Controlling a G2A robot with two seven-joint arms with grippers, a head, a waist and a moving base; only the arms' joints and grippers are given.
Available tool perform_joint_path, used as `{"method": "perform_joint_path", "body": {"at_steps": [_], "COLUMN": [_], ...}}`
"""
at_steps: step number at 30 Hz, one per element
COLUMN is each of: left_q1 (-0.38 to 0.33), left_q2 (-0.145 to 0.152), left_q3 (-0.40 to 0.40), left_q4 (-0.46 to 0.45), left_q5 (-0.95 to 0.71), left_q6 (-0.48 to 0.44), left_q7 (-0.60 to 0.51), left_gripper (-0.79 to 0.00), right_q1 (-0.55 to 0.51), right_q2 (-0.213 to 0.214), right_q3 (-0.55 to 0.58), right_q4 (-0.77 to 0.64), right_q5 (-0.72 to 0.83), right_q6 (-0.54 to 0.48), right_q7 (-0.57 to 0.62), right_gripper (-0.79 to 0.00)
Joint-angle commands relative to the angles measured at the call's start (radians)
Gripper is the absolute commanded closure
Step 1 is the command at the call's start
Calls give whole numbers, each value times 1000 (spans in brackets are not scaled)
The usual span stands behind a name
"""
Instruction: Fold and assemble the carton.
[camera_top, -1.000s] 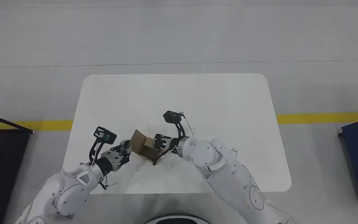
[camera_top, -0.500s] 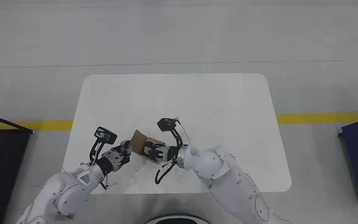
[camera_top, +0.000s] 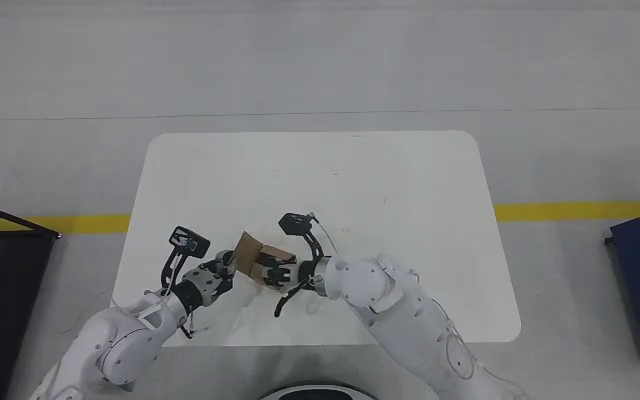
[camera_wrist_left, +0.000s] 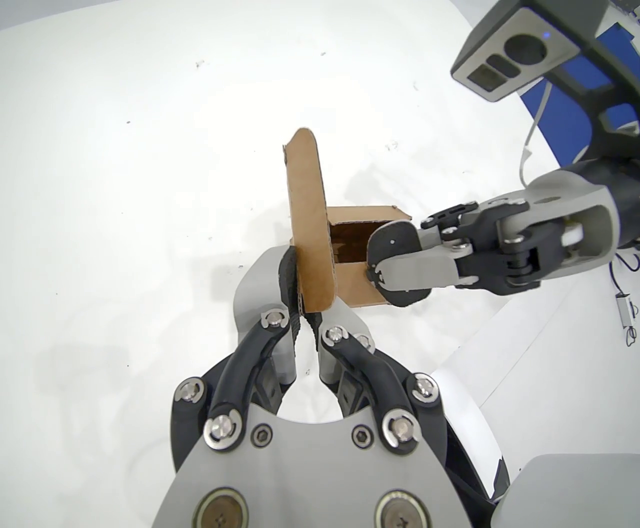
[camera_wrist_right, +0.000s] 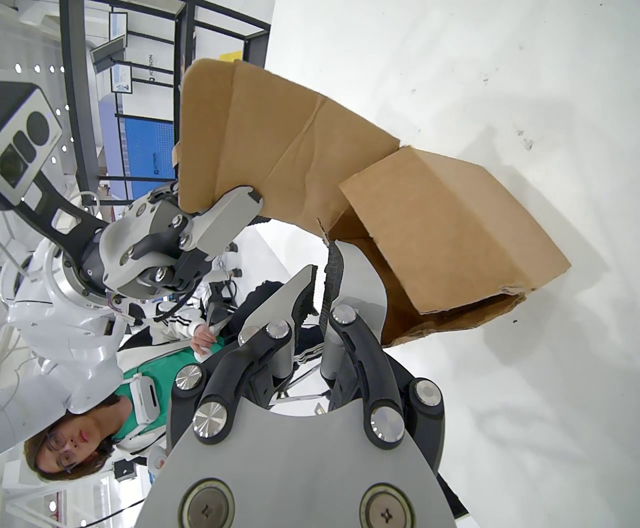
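So here's where I'm at with the carton fold. On the left, the left claw is pinched right down on one edge of the big flap, which stands upright off the box body, so that's my anchor. The carton sits in the near-left part of the tabletop, in from both the near edge and the left edge, held between the two arms. I can't tell if its underside is actually resting on the surface. Over on the right, the right claw is nearly closed. From the left wrist cam it looks like one jaw is inside the open mouth and the other outside, nipping the side wall right at its rim. I reckon the step is squaring up the body and bringing that flap over the opening. To do it cleanly I'd use the right side as a steady brace and swing the flap round its crease in an arc with the left. A straight shove would probably buckle the cardboard somewhere else. The right grip is only on the very edge, so I'd go slow, since it could slip or tear there. I'd also want the right jaws out of the mouth before the flap comes down on them.
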Motion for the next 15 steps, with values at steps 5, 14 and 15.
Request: {"method": "perform_joint_path", "body": {"at_steps": [5, 14, 15], "left_q1": [5, 6, 6], "left_q2": [-1, -3, -3], "left_q3": [-4, 0, 0], "left_q4": [-2, 2, 2], "left_q5": [3, 11, 10], "left_q6": [-2, -3, -3], "left_q7": [-1, 3, 3], "left_gripper": [0, 0, 0], "right_q1": [16, 3, 11], "right_q2": [-3, 4, 2], "right_q3": [-13, 28, 26], "right_q4": [10, 40, 54], "right_q5": [18, 97, 110], "right_q6": [4, -32, -30], "right_q7": [-5, -26, -25], "right_gripper": [0, 0, 0]}}
